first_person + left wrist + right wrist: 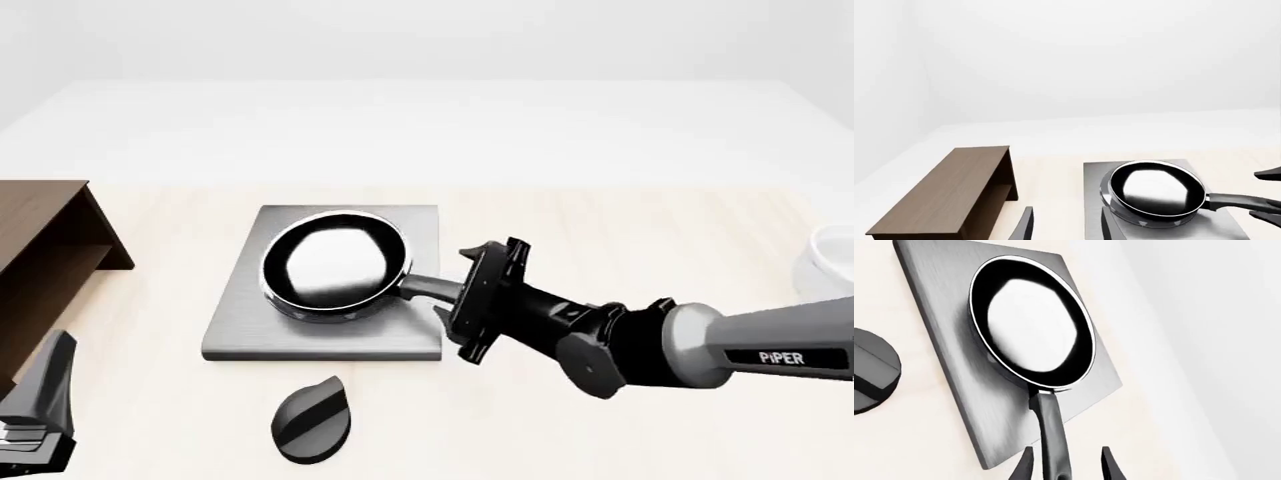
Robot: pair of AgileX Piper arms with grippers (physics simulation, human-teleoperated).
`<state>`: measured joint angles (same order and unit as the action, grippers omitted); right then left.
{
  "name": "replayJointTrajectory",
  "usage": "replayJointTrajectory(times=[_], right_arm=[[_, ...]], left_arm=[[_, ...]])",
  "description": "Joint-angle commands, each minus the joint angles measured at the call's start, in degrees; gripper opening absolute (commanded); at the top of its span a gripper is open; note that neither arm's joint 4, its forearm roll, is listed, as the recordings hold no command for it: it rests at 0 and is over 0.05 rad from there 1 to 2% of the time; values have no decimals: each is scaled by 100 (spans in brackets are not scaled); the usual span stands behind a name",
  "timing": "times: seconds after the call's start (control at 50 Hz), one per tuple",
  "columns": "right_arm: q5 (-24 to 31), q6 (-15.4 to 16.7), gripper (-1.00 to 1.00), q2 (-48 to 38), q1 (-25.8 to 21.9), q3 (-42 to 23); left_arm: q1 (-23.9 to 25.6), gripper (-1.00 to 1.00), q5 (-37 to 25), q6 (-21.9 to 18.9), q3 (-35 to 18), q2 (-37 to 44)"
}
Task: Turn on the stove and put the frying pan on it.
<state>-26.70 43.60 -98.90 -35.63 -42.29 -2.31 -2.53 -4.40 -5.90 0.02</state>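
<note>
The frying pan (334, 265) sits flat on the grey stove (240, 330), its thin handle (427, 290) pointing right. My right gripper (451, 291) is open with one finger on each side of the handle's end. The right wrist view shows the pan (1031, 325) on the stove (967, 390) and the handle (1053, 440) between the spread fingers (1025, 465) of the right gripper (1066, 465), with a gap on one side. The black oval knob (311, 420) lies in front of the stove. My left gripper (47, 400), at the near left, is open and holds nothing.
A brown wooden shelf (40, 250) stands at the left, close to the left arm. Part of a white bowl (834, 260) shows at the right edge. In the left wrist view the shelf (954, 195) lies beside the stove (1093, 175).
</note>
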Motion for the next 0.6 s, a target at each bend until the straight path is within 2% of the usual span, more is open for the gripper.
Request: replayJointTrajectory(times=[0.02, 0.26, 0.38, 0.44, 0.48, 0.5, 0.56, 0.6], right_arm=[[191, 25, 100, 1093, -44, 671], [754, -22, 100, 2202, -142, 1083], [1202, -287, 100, 3041, -130, 1215], [1507, -443, 100, 3561, -107, 1260], [1996, -680, 100, 4289, -28, 1243], [2079, -685, 100, 4458, 17, 1265], [2637, -907, 100, 5300, 236, 1240], [2935, -941, 100, 5850, 422, 1284]], left_arm=[[20, 100, -7, -5, -14, 0], [19, 100, -45, -26, -33, 0], [10, 100, -33, -45, -10, 0], [8, 100, -34, -46, -7, 0], [6, 100, -31, -51, -5, 0], [6, 100, -27, -54, 0, 0], [5, 100, -30, -66, 4, 0], [8, 100, -29, -79, 12, 0]])
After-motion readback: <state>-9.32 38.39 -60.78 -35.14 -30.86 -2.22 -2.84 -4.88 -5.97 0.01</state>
